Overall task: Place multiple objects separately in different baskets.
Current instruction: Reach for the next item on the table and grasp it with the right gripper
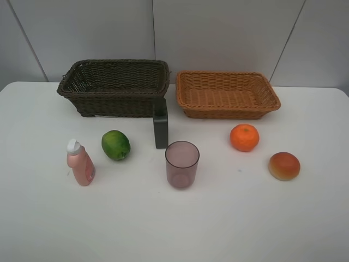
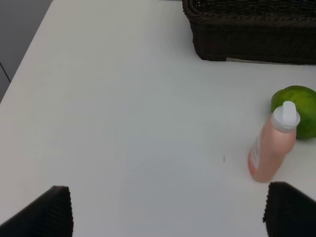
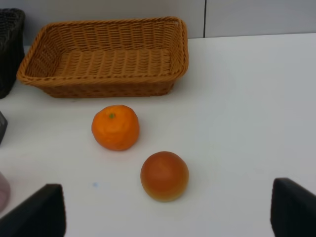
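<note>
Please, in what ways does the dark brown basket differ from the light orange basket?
Colour: the dark brown basket is almost black-brown, while the light orange basket is a warm tan.
Depth: the dark brown basket has taller walls, and the light orange basket is shallower with flaring walls.
Place: in the high view the dark brown basket stands on the left and the light orange basket on the right.
Both are rectangular wicker, and nothing shows inside either.

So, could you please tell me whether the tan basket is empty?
Empty: the tan basket shows only bare weave inside; the orange and reddish fruit lie on the table.
</note>
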{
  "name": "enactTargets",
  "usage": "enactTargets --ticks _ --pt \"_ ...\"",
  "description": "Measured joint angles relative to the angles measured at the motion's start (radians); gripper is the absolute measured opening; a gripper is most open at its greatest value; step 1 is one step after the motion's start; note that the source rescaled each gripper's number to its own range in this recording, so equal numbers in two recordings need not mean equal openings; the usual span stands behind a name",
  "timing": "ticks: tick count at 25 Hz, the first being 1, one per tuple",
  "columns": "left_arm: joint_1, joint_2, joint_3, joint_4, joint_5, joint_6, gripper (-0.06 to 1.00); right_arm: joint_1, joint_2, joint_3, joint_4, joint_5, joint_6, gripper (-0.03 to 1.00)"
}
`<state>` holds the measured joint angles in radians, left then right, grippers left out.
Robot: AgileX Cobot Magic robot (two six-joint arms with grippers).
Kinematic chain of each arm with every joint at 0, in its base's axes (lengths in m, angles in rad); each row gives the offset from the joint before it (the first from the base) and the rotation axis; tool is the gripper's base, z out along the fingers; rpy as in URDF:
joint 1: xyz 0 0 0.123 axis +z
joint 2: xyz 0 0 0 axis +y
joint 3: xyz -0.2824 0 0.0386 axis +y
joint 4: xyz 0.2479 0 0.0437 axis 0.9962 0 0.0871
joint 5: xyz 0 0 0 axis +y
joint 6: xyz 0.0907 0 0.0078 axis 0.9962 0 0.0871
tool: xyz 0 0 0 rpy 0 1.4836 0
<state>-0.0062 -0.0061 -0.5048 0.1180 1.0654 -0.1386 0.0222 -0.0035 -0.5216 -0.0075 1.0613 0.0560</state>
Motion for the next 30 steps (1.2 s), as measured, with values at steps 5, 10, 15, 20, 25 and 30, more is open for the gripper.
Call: enactTargets --ticks 5,10,15,20,25,30 --pt "0.000 0.000 0.000 0.000 0.000 0.000 1.00 0.000 0.000 0.000 0.000 0.000 0.000 0.85" --pt "0.000 0.000 0.000 0.000 0.000 0.000 1.00 0.000 0.000 0.000 0.000 0.000 0.000 0.85" --pt "0.000 0.000 0.000 0.000 0.000 0.000 1.00 0.000 0.000 0.000 0.000 0.000 0.000 0.85" --pt "0.000 0.000 0.000 0.000 0.000 0.000 1.00 0.000 0.000 0.000 0.000 0.000 0.000 0.85" --pt "0.000 0.000 0.000 0.000 0.000 0.000 1.00 0.000 0.000 0.000 0.000 0.000 0.000 0.85" --pt "0.000 0.000 0.000 0.000 0.000 0.000 1.00 0.000 0.000 0.000 0.000 0.000 0.000 0.85"
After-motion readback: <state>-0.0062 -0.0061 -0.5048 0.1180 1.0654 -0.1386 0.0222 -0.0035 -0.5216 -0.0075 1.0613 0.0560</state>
